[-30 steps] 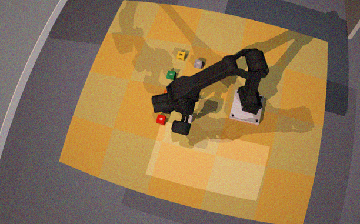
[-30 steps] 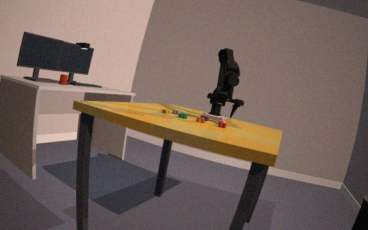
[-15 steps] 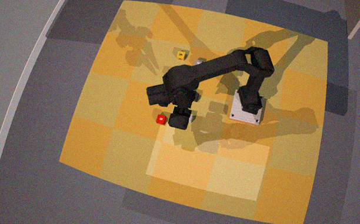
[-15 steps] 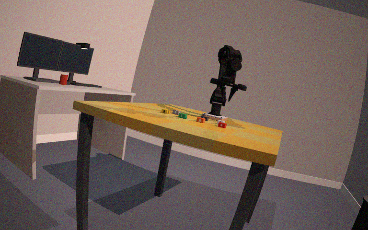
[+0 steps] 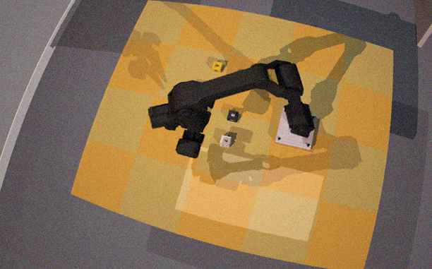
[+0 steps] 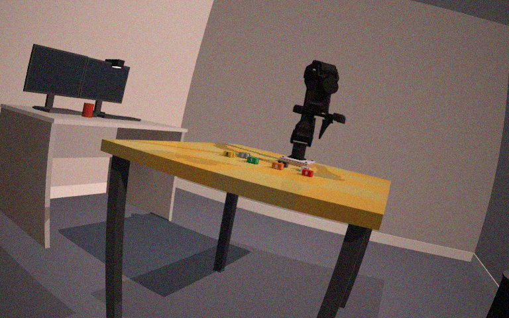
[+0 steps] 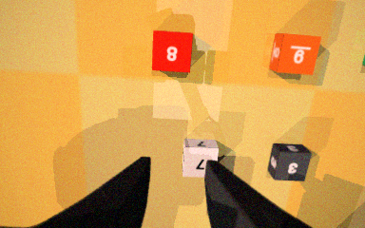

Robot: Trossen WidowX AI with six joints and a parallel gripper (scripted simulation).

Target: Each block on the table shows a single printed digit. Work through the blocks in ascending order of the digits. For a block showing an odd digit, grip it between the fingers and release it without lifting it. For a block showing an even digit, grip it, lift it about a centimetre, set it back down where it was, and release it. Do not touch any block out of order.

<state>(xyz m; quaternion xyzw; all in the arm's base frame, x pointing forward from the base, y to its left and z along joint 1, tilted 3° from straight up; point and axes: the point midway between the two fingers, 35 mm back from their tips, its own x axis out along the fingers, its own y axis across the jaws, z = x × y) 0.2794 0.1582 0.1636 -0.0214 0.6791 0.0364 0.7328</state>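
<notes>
My gripper is partly open and empty, raised well above the table. In the wrist view its right fingertip overlaps the white block 7, which stands on the table below. The black block 3 is to its right. The red block 8 and an orange block with a barred 6 or 9 stand farther up. A green block, a yellow block and a grey block have digits too small to read.
The arm's pale base plate is fixed on the checkered table. The arm hides several blocks in the top view. A desk with two monitors and a red cup stands apart behind.
</notes>
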